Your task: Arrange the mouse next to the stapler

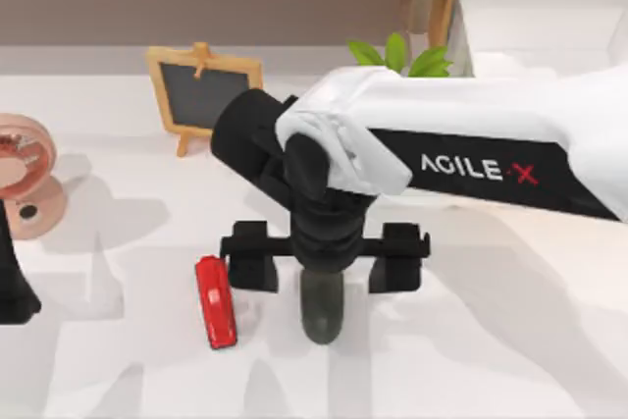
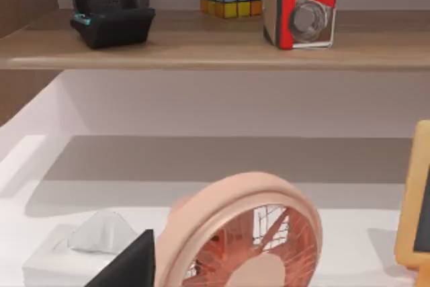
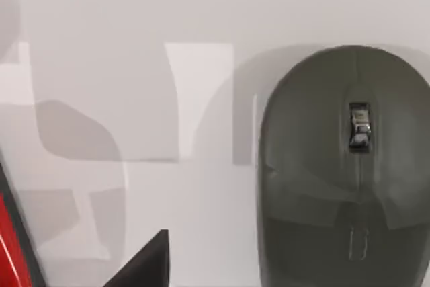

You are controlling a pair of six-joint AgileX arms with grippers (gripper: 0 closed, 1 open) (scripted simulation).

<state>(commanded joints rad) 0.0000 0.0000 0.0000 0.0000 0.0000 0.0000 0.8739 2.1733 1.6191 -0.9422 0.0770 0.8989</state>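
While the right gripper (image 1: 324,260) hangs with fingers spread wide over the mouse (image 1: 322,306) – grasping nothing – the mouse lies on the bench (image 1: 471,340) near its front edge, the stapler (image 1: 215,301) just beside it, not touching. Farther back, the left arm (image 1: 12,277) sits parked at the left edge by a pink fan (image 1: 25,183).
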